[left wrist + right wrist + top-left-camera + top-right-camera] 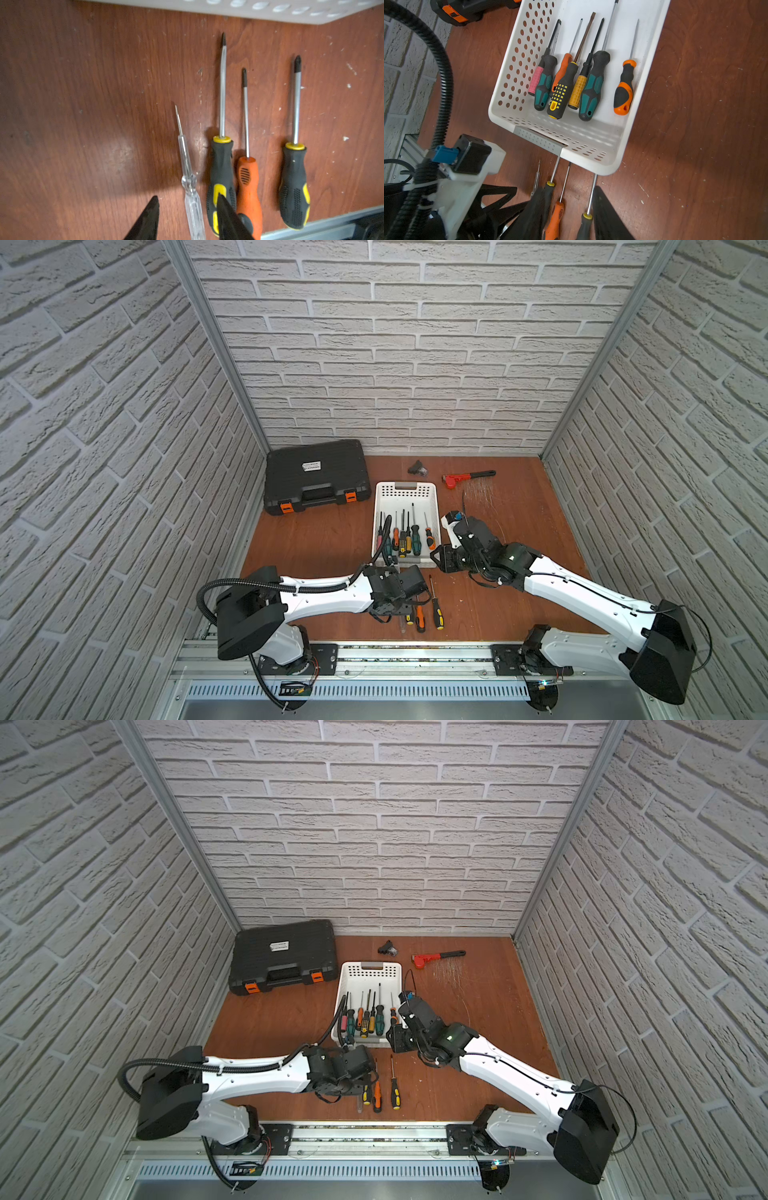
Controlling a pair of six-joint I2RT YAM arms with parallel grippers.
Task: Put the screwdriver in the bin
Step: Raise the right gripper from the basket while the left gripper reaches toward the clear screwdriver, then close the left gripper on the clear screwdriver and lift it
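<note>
One clear tester screwdriver [188,180] lies inside our open left gripper [187,196]. We judge it light, slick, brittle: pinch mid-handle. Our right gripper [570,188] is open, empty.

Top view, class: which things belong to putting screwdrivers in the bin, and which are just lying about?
Job: bin; four loose screwdrivers on the table; screwdrivers already binned.
Lying about: black tool case; red wrench; small black object behind the bin.

White holey bin [649,66], grey strip [539,141]. Clear tester [192,204] sits between the left gripper [187,197] fingers [147,220], black-yellow driver [221,166] and orange driver [248,187] right beside it.
</note>
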